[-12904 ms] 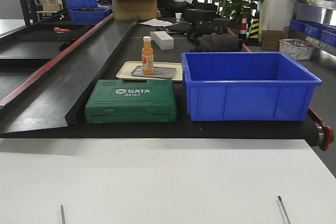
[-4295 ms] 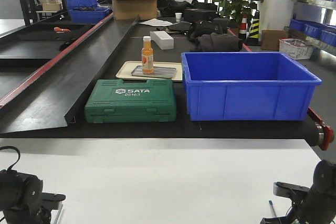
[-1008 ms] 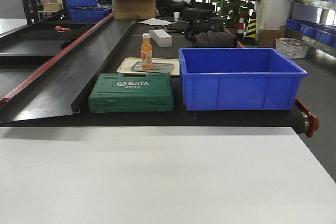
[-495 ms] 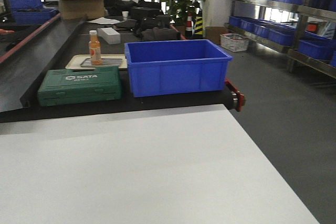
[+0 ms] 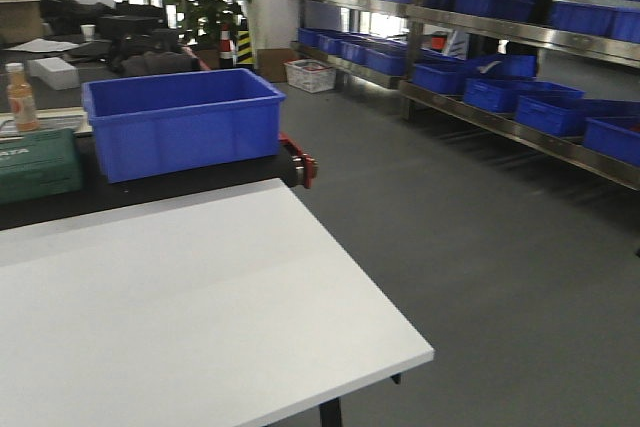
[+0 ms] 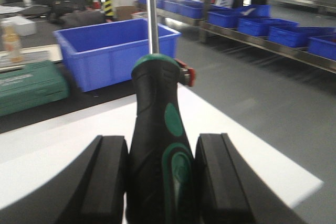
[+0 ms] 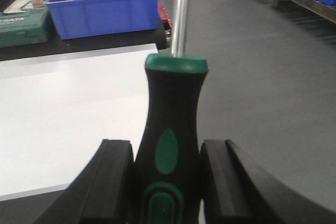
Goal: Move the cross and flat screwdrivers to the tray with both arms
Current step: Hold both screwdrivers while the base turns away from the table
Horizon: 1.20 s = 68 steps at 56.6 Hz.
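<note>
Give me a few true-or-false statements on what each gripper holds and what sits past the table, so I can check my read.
1. The left gripper grips a screwdriver by its handle, shaft pointing up. True.
2. The right gripper is empty. False: it grips a second screwdriver.
3. The blue bin stands on the white table. False: it stands on the dark surface beyond it.
4. In the front view, the green case lies left of the blue bin. True.
</note>
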### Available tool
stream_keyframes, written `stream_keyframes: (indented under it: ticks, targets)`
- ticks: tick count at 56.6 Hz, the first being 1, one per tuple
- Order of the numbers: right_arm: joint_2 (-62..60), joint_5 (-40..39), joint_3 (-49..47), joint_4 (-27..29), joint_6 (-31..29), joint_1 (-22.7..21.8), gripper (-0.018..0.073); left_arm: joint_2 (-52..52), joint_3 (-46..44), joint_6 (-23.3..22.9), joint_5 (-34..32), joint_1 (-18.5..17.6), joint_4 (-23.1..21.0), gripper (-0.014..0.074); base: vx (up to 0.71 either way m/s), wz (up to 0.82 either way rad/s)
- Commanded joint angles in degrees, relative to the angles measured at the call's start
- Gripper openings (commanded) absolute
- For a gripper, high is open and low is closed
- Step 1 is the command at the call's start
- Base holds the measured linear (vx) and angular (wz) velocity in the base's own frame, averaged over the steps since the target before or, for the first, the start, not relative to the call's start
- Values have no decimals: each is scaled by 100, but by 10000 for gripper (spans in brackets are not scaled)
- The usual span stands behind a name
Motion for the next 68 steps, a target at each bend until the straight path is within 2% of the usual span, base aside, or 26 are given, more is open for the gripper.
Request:
stream_keyframes:
  ticks: [1, 36, 68]
  targets:
    - [-15, -504, -156, 113, 9, -14, -8, -7, -147, -8, -525, -21, -4, -6, -18, -59]
    - [-15, -496, -156, 113, 9, -14, -8, -5, -147, -8, -529, -21, -4, -6, -11, -55]
    - [-15, -504, -156, 113, 9, -14, -8, -5, -147, -8, -529, -21, -4, -6, 8, -62]
